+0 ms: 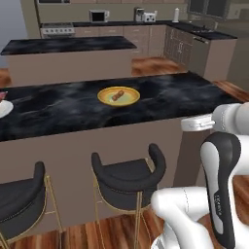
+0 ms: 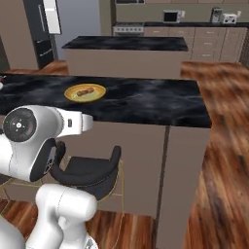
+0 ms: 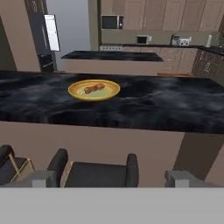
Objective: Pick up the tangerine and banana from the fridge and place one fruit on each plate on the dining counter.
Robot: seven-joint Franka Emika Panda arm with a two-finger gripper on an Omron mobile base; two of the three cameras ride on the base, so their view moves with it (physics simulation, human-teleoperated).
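On the glossy black marbled stone table (image 1: 160, 99) I see the round yellow-orange rimmed plate (image 1: 118, 96), and some brown-orange food (image 1: 117, 94) lies across the middle of that plate. From my hand view the same plate sits toward the left of the table top, with the food resting inside its rim. Left of the yellow plate, at the very edge of the left base view, I catch part of a plain white plate (image 1: 4, 108) with something reddish on it that I cannot make out. I see my hand (image 3: 116, 178) with its two grey fingertips standing wide apart, nothing between them, held off the near side of the table and level with the taupe-brown front below the plate. Black padded stools with thin gold legs (image 1: 129, 177) stand against that front, below the yellow plate. Beyond the plate I see a second black-topped island (image 1: 68, 46), and to its left the tall black fridge (image 2: 41, 31).
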